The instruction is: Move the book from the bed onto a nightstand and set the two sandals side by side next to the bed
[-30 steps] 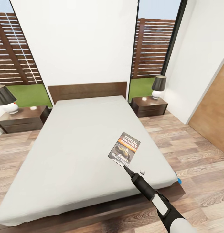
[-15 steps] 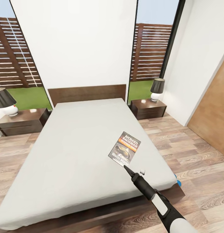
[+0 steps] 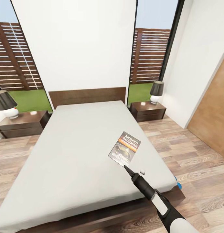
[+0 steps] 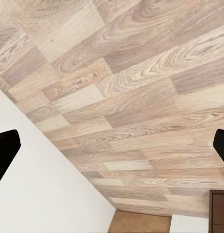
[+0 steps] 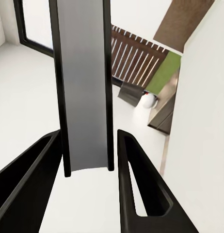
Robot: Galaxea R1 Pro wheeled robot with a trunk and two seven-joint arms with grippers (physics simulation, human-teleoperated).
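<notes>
The right hand (image 3: pixel 124 167) has not moved over the last second: its dark fingers pinch the near edge of the book (image 3: pixel 124 148), which is held above the bed (image 3: pixel 76 145)'s smooth grey mattress. A blue sandal (image 3: pixel 179 185) peeks out, mostly hidden, at the bed's corner. The left hand (image 4: pixel 112 145) hangs spread over plank floor (image 4: pixel 131 87). Beyond, only the view has shifted; the glossy right nightstand (image 3: pixel 148 111) sits lower in frame.

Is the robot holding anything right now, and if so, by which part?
The right gripper appears closed on the book near the right corner of its near short edge, book held above the bed. The left gripper is open, holding nothing.
</notes>
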